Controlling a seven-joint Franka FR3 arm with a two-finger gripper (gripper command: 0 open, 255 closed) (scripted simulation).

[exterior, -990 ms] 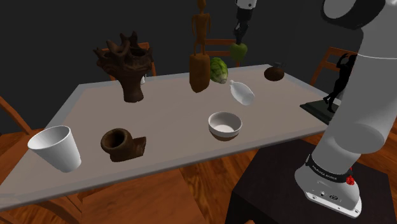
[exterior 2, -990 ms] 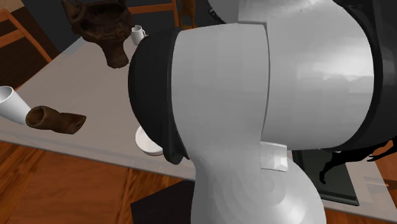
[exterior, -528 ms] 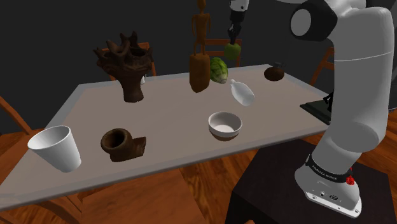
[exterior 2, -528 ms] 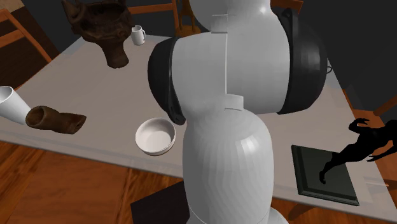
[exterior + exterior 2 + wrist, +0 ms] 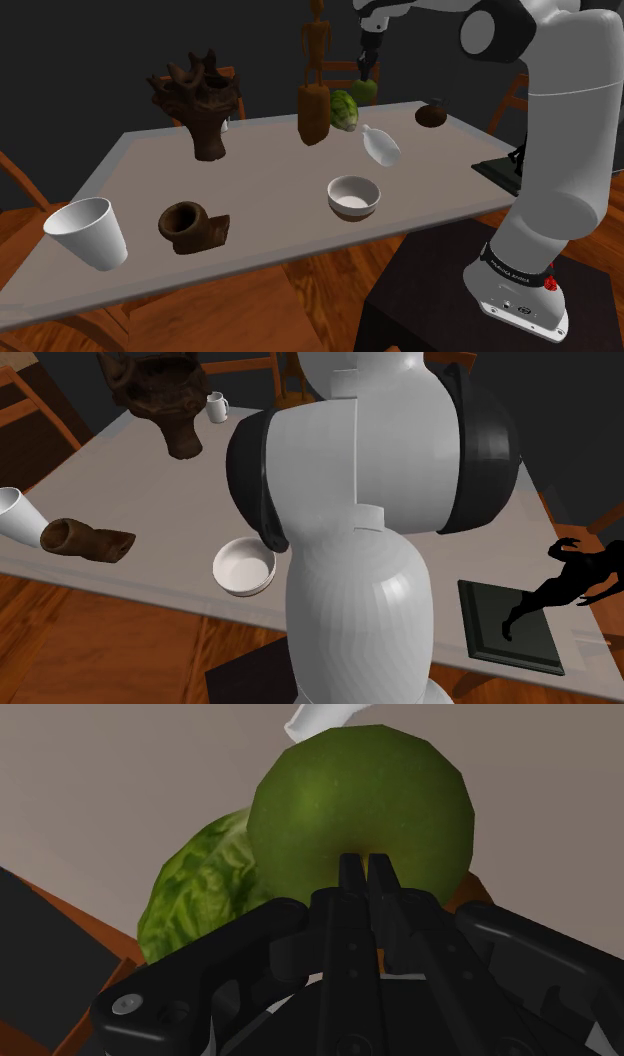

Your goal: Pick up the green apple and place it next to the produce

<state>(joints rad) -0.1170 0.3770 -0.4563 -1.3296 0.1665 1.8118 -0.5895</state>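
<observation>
Jaws: pointing down over the far side of the table; the fingers are standing almost pressed together, pinching the green apple at its top dimple.
Green apple: hanging directly beneath the jaws and showing a dull olive-green skin; it is sitting just beside the lettuce, and contact between the two cannot be told.
Lettuce: resting on the table just below the jaws, on the side toward the shoulder view's left; leafy and pale green.
Wooden figure: standing upright past the lettuce from the jaws; tall and brown.
Wine glass: lying on its side on the table, near the jaws and below them.
White bowl: sitting upright farther from the jaws than the glass, toward the table's near edge.
Dark round object: sitting on the table apart from the jaws, toward the shoulder view's right.
Branched brown sculpture: standing well apart from the jaws, toward the shoulder view's left.
Small white mug: standing just beside that sculpture.
Brown hollow piece: lying well apart from the jaws, by the near edge.
White cup: sitting farthest from the jaws of all the table's things.
Black figurine: posing on a dark slab, well apart from the jaws.
Arm: rising from the stand and reaching over the table to the jaws.
</observation>
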